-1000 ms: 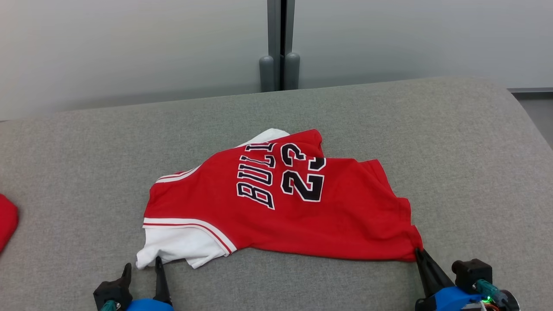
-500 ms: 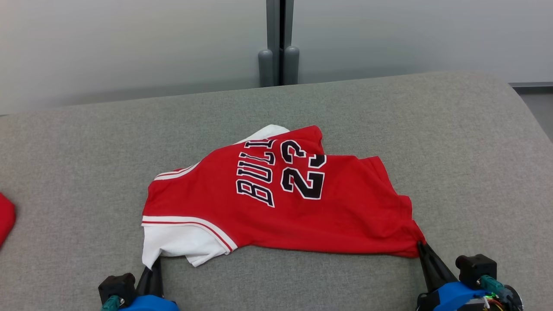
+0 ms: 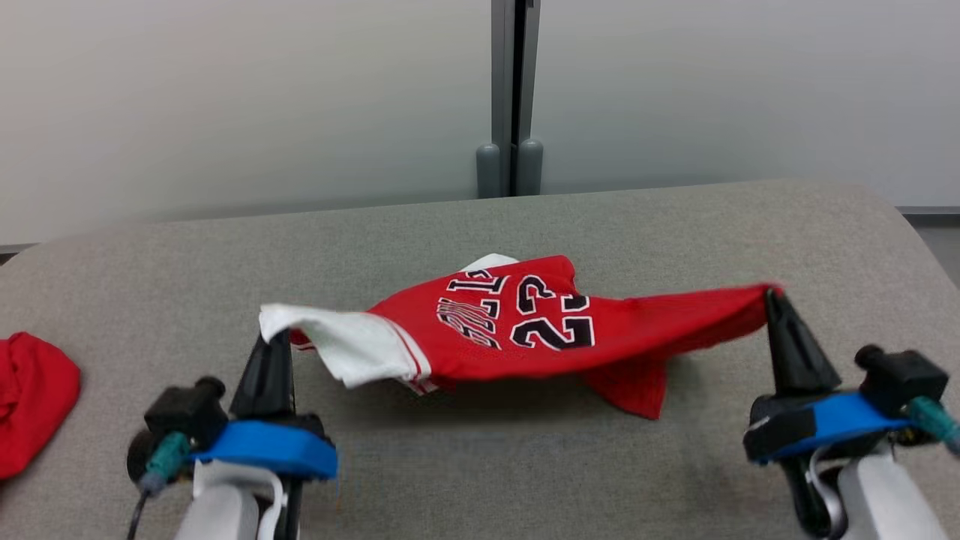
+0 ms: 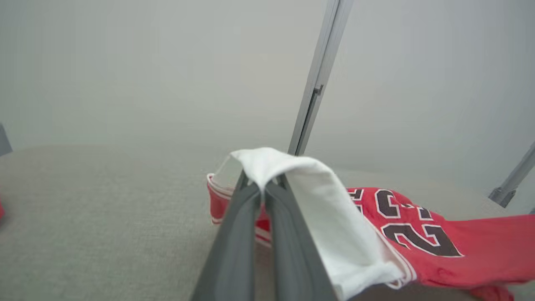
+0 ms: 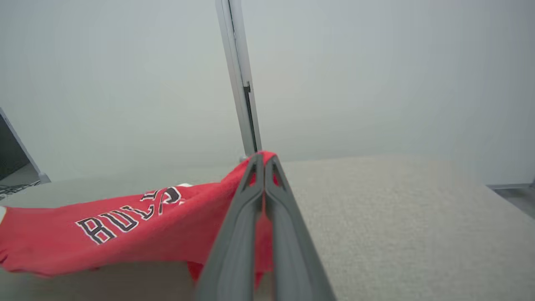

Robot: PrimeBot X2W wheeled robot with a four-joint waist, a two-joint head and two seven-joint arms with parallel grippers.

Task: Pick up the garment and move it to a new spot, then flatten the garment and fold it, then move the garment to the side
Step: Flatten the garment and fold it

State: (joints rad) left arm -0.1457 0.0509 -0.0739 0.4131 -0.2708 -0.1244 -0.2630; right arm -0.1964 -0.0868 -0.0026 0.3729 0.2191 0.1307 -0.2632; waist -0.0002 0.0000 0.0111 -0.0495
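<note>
While pinched at both ends, red jersey point(image 3: 525, 330) hangs stretched above grey worktop point(image 3: 480, 465), mid head view. Long axis runs 9 to 3 o'clock. White sleeve end point(image 3: 352, 341) points to 9 o'clock; left fingers point(image 3: 271, 360) pressed together on its white cloth. Red end points to 3 o'clock; right fingers point(image 3: 784, 337) clamped together on that corner. Black number print faces up. Middle sags; red fold point(image 3: 637, 390) droops at 5 o'clock, contact with worktop unclear. Second red cloth point(image 3: 30, 397) lies at worktop's 9 o'clock edge, well apart.
</note>
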